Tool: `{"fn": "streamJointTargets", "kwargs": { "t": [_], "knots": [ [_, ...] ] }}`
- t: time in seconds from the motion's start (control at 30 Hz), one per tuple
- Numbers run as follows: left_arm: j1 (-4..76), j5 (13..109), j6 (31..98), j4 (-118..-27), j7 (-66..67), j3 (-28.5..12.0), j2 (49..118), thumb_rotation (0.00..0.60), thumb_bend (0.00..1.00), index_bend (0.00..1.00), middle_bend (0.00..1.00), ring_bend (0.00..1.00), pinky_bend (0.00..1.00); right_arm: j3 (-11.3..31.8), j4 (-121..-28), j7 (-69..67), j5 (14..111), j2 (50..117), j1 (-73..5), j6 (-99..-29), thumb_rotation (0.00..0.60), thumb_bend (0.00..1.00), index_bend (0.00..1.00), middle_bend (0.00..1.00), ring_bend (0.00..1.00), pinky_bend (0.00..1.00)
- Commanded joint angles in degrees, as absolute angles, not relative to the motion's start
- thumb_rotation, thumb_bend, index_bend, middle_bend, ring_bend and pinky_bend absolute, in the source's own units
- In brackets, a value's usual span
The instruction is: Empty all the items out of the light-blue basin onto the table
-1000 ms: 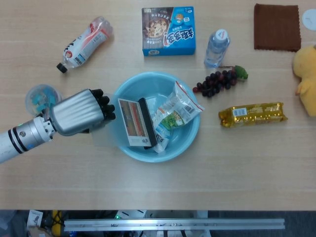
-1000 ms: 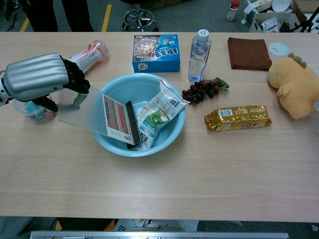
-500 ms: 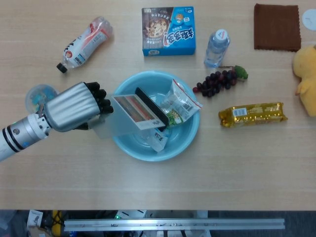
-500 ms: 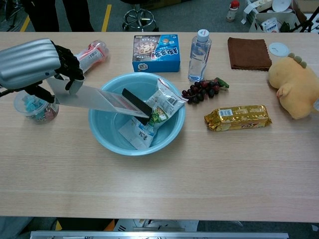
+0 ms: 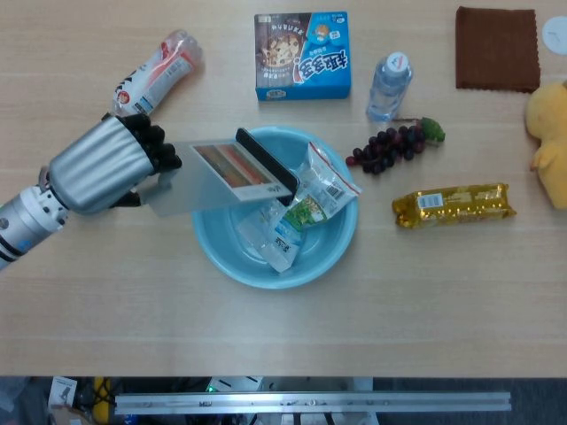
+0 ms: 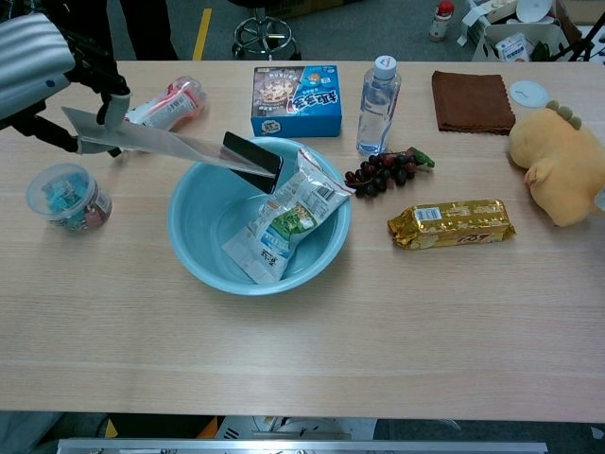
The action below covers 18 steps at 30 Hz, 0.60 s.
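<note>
The left hand (image 5: 106,166) grips a flat package (image 5: 221,173) above the light-blue basin (image 5: 221,257) (one snack bag (image 5: 297,212) inside).

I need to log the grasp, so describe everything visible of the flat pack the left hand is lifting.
The flat pack is a thin, stiff-looking rectangular sleeve: clear plastic at the held end, a red-and-white striped printed card in the middle, a black strip at the far end. The left hand grips its clear end with dark fingers. It is held roughly level above the light-blue basin, its black end over the snack bag.
</note>
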State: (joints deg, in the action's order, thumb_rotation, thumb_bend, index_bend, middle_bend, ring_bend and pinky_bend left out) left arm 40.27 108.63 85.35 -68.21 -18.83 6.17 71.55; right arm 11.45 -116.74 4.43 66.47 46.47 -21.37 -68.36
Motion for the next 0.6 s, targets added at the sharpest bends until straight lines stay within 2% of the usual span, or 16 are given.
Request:
{"fn": "streamJointTargets", "kwargs": {
  "t": [0.03,0.33,0.6],
  "knots": [
    [39.86,107.21,85.13,-68.01,-19.45,5.33,70.95,0.6,0.31,0.78,0.68,0.54,0.54,11.44,-116.77,4.32,66.6,46.43,-21.32,-68.36,0.6,0.3,0.12,0.3,0.3,0.51],
    [39.26,102.98,83.33,-66.04,-21.46,3.02,70.68,0.6,0.31,0.78,0.68,0.54,0.54,11.36,-116.83,4.01,67.09,46.34,-21.09,-68.39,0.6,0.29,0.12,0.3,0.3,0.51],
    [38.67,101.58,79.57,-61.05,-21.49,3.69,72.16,0.6,0.31,0.78,0.68,0.55,0.54,11.19,-116.78,3.73,67.23,46.24,-20.76,-68.43,0.6,0.3,0.12,0.3,0.3,0.51]
  ]
}}
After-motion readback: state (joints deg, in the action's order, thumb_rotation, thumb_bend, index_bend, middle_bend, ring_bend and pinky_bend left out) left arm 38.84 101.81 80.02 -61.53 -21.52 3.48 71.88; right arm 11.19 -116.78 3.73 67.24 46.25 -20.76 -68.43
